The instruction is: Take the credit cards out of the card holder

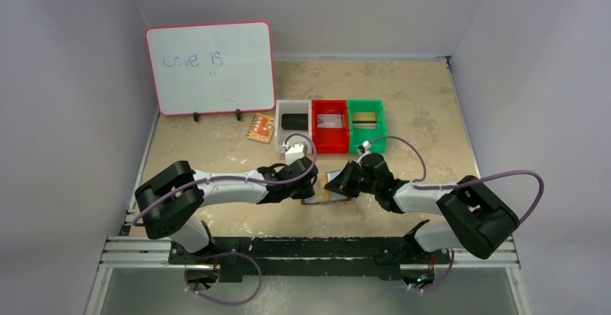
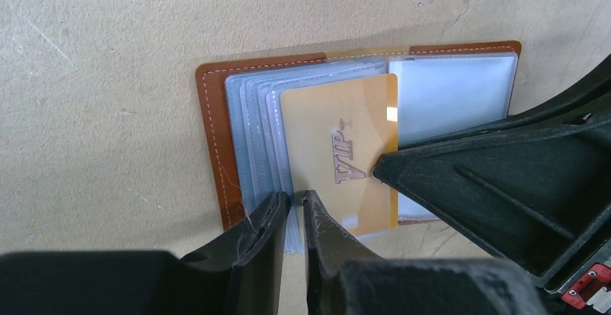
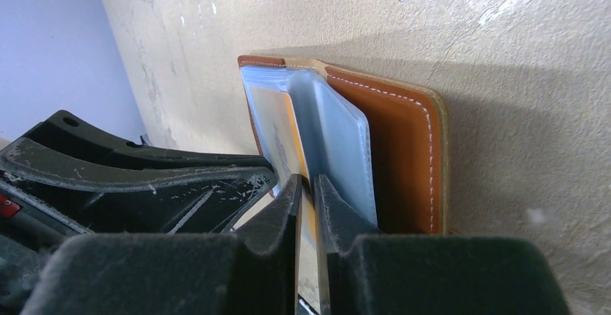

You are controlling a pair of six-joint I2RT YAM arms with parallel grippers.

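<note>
Left gripper (image 2: 297,201), nearest the lens, is nearly closed, pinching the lower edge of the clear sleeves of the card holder (image 2: 212,135), which lies open on the bench (image 2: 108,77) between both arms. Right gripper (image 3: 308,185) pinches the edge of a gold credit card (image 2: 339,142) marked VIP, lying over the sleeves.

We are counting one card holder (image 2: 212,127), one gold card (image 2: 339,149) in it, and three bins, white (image 1: 293,103), red (image 1: 330,103) and green (image 1: 366,102). Each bin is holding one card: black (image 1: 295,121), pale (image 1: 329,121), gold (image 1: 364,120). We are also counting one orange patterned notebook (image 1: 261,127) and one whiteboard (image 1: 210,66) at the table's (image 1: 418,113) far left corner.
</note>
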